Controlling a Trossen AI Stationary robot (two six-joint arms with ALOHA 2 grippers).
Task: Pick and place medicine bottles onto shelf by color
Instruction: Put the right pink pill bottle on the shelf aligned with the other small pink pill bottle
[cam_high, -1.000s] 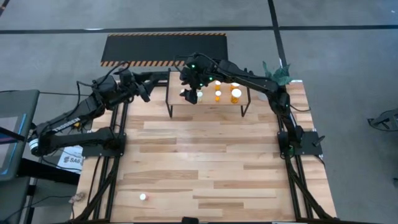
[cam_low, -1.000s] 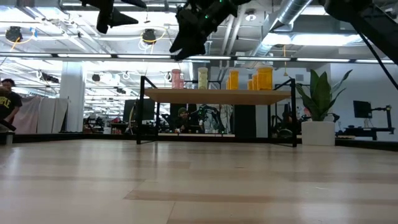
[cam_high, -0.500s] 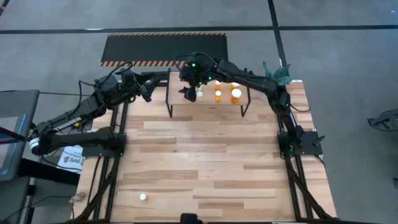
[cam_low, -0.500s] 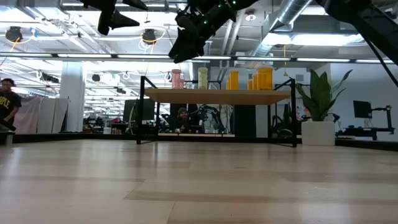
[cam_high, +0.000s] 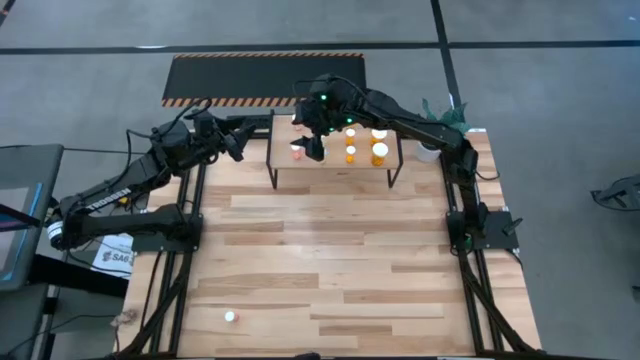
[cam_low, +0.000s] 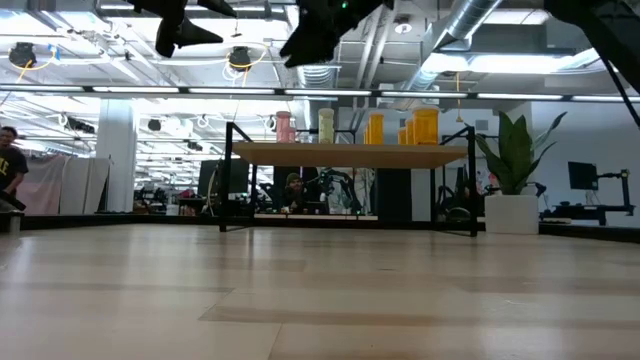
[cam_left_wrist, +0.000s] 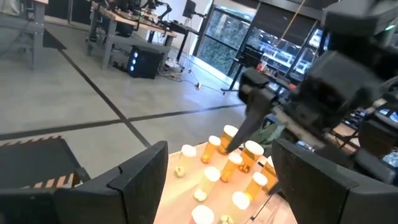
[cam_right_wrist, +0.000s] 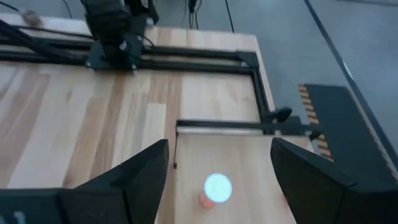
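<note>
Medicine bottles (cam_low: 372, 127) stand in a row on the shelf (cam_high: 335, 165) at the far end of my table (cam_high: 330, 250) — pink (cam_low: 284, 126), pale yellow-green (cam_low: 326, 125), then the orange ones. My right gripper (cam_high: 314, 146) hangs above the shelf's left end, fingers spread and empty, the pink bottle's white cap below it. My left gripper (cam_high: 238, 143) waits just left of the shelf, fingers parted, holding nothing. One small white-capped bottle (cam_high: 230, 316) lies alone near the table's front edge. I can read no label on any bottle.

right tool (cam_high: 313, 146) over shelf (cam_high: 335, 164) | left tool (cam_high: 232, 145) beside shelf | bottles (cam_high: 379, 153) on shelf
</note>
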